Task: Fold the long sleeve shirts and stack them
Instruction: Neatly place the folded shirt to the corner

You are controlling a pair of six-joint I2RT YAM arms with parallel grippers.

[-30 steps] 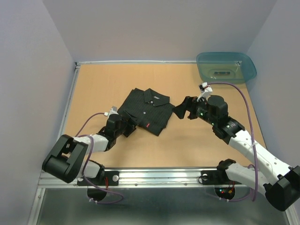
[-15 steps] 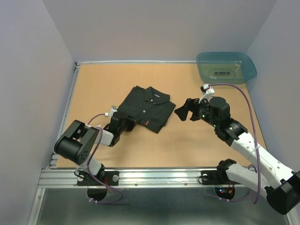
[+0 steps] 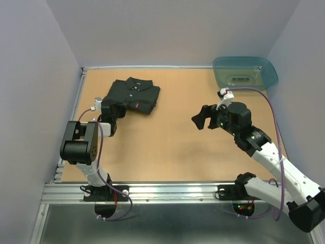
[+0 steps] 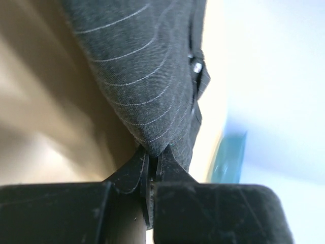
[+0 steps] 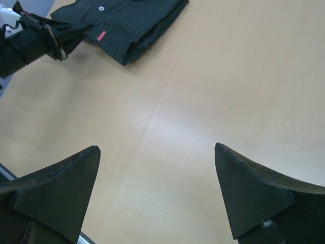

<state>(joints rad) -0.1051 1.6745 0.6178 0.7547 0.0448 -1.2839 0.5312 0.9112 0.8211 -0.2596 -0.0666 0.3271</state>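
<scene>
the folded black shirt (image 3: 133, 95) lies toward the surface's (image 3: 167, 152) ten o'clock corner, its near edge pinched by the left claw (image 3: 116, 109). the right claw (image 3: 202, 118), spread wide, hangs well apart near three o'clock, short of the teal tub (image 3: 245, 71).

Black shirt (image 3: 133, 95), thin pale pinstripes (red tag (image 5: 101, 35)); teal tub (image 3: 245, 72); tan table (image 3: 167, 137).

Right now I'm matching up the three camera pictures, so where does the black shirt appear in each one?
Top external: shirt lies folded, upper left of the picture.
Left wrist: shirt fills the upper middle, its edge pinched at the bottom.
Right wrist: shirt sits at the top left.
Shared landmark: the left gripper, shut on the shirt's edge, shows in all three.
</scene>
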